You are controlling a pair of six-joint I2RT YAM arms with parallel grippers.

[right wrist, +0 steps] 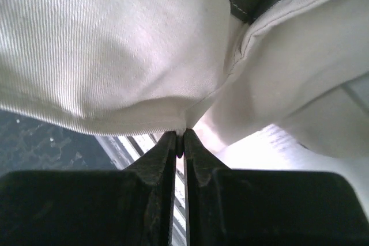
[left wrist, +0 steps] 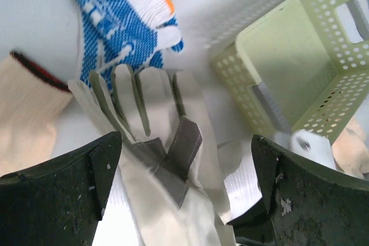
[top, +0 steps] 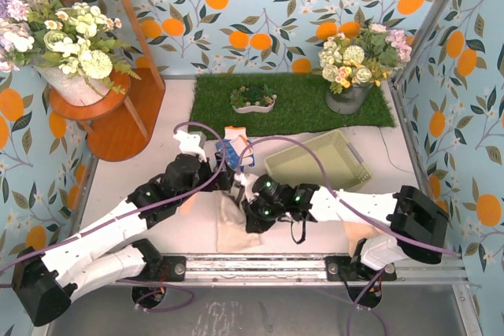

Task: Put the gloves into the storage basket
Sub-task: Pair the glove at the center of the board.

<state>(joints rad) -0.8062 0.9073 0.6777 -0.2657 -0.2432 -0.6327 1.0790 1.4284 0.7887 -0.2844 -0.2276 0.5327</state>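
The grey-and-cream work glove lies limp near the table's front, its fingers pointing away in the left wrist view. My left gripper stands open above it, one finger on either side and nothing held. My right gripper is shut on a fold of that glove's cream cloth. A blue-and-white glove with an orange cuff lies beyond. Peach-tan gloves show at either side. The pale green storage basket sits to the right, with nothing in the part I see.
A green grass mat at the back carries a small white dish of plants and a flower pot. A wooden stand with flowers is at the left. Purple cables loop over the basket. A metal rail runs along the front edge.
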